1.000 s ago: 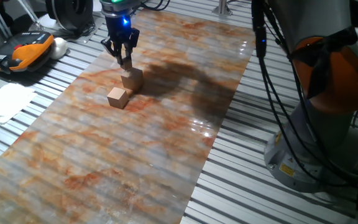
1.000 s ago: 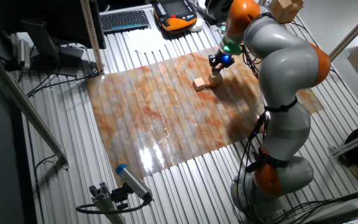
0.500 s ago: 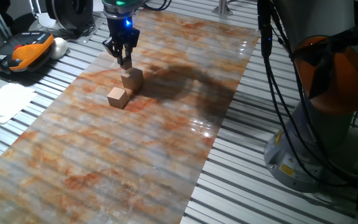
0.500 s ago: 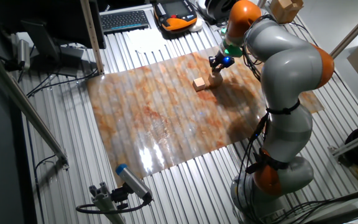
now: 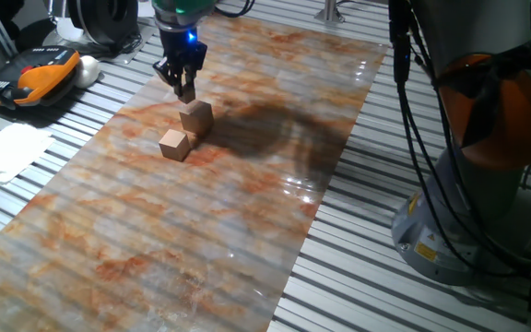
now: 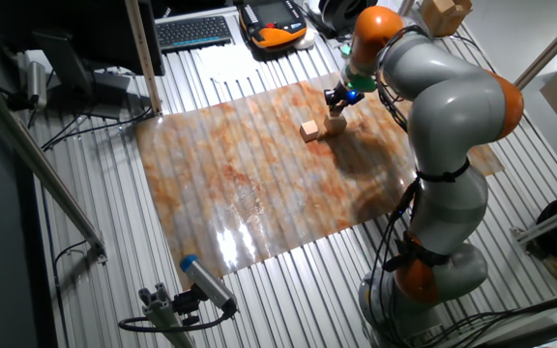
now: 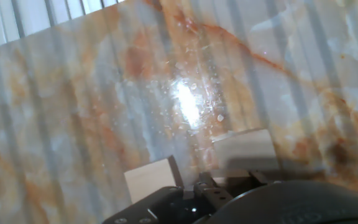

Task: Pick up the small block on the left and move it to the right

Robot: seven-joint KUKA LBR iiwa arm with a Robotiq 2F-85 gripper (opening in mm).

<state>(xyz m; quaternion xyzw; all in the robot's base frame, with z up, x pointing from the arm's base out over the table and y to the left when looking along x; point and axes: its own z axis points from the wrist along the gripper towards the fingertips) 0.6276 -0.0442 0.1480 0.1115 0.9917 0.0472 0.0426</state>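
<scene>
My gripper (image 5: 185, 89) hangs over the far left part of the marbled mat (image 5: 247, 212), just above a tan cube (image 5: 195, 118). Its fingers are pinched close together on a tiny light-tan piece, the small block (image 5: 187, 93). A second tan cube (image 5: 175, 145) sits in front of the first. In the other fixed view the gripper (image 6: 336, 100) is above the same two cubes (image 6: 334, 124) (image 6: 309, 130). The hand view shows two cubes (image 7: 149, 177) (image 7: 244, 149) at the bottom edge, beside the dark gripper body.
An orange-and-black pendant (image 5: 30, 74) and white paper (image 5: 7, 152) lie left of the mat on the slatted table. The robot's base and cables (image 5: 487, 184) stand on the right. A keyboard (image 6: 193, 31) and a cardboard box (image 6: 443, 12) are at the back.
My gripper has stayed above the cube, fingers still pinched. The two cubes on the mat have not moved.
</scene>
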